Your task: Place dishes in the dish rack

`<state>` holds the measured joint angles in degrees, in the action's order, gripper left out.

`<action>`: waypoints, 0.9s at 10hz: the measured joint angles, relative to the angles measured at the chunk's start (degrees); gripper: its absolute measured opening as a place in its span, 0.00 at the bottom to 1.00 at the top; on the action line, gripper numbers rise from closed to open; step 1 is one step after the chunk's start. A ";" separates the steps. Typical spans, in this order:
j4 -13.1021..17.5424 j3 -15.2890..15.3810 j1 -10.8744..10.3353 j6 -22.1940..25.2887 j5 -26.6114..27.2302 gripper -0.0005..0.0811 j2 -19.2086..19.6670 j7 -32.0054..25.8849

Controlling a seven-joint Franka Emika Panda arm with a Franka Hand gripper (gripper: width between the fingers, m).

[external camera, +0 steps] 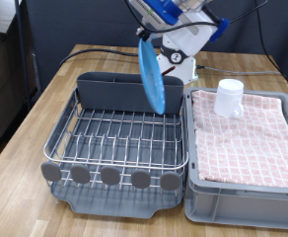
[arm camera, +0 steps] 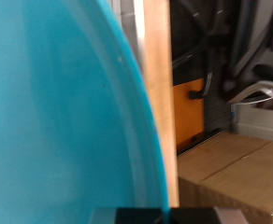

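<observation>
Hanging on edge from the gripper (external camera: 146, 39), a round light-blue plate (external camera: 152, 77) sits in the air directly below the hand, its rim pointing down toward the dish rack (external camera: 119, 138). The fingers appear closed on the plate's upper rim, though the contact itself is small in the exterior view. In the wrist view the plate (arm camera: 57, 112) fills most of the picture, with a dark fingertip showing at the bottom edge.

Below the hand, the silver wire grid of the rack holds no dishes. Its tall grey compartment (external camera: 109, 91) stands just beside the lowered plate, and a row of round grey discs (external camera: 109, 176) lines the rack edge farthest from the hand.

Off to one side of the hand, a white mug (external camera: 229, 97) stands upside down on a red-checked cloth (external camera: 248, 133) inside a grey crate (external camera: 243, 202). A wooden spoon handle can be made out in the rack's tall compartment.

By this showing, no dish is racked yet: the plate is on its way, the mug waits in the crate.
</observation>
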<state>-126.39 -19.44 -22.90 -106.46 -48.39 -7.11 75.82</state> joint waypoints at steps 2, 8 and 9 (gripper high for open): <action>-0.79 -1.63 1.24 -1.60 -5.11 0.03 0.10 -0.01; -2.15 -7.57 5.33 -10.02 -17.52 0.03 1.95 -0.92; -2.04 -8.12 5.51 -11.12 -17.76 0.03 2.63 -1.27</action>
<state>-128.43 -27.56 -17.39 -117.58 -66.15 -4.48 74.54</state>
